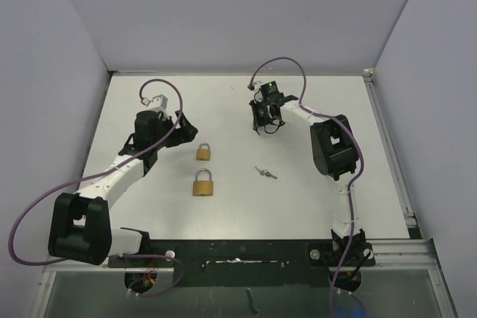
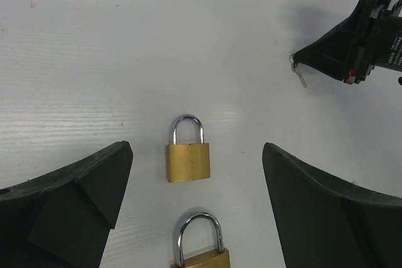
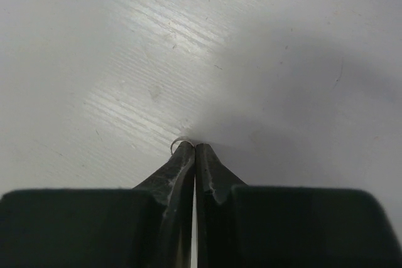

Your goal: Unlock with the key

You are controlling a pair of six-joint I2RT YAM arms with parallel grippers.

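Two brass padlocks lie flat on the white table, a smaller one [image 1: 203,152] and a larger one [image 1: 203,184], both with shackles closed. In the left wrist view the smaller padlock [image 2: 188,158] lies ahead between my fingers and the larger one [image 2: 201,246] is at the bottom edge. My left gripper [image 1: 187,129] [image 2: 196,150] is open and empty, just left of the smaller padlock. My right gripper [image 1: 262,125] [image 3: 195,145] is shut on a small key [image 2: 301,77], low over the table at the back centre. The key's ring [image 3: 178,144] and blade show at the fingertips.
A second set of keys [image 1: 264,173] lies loose on the table, right of the padlocks. Grey walls enclose the table on the left, back and right. A metal rail [image 1: 391,161] runs along the right edge. Purple cables loop over both arms.
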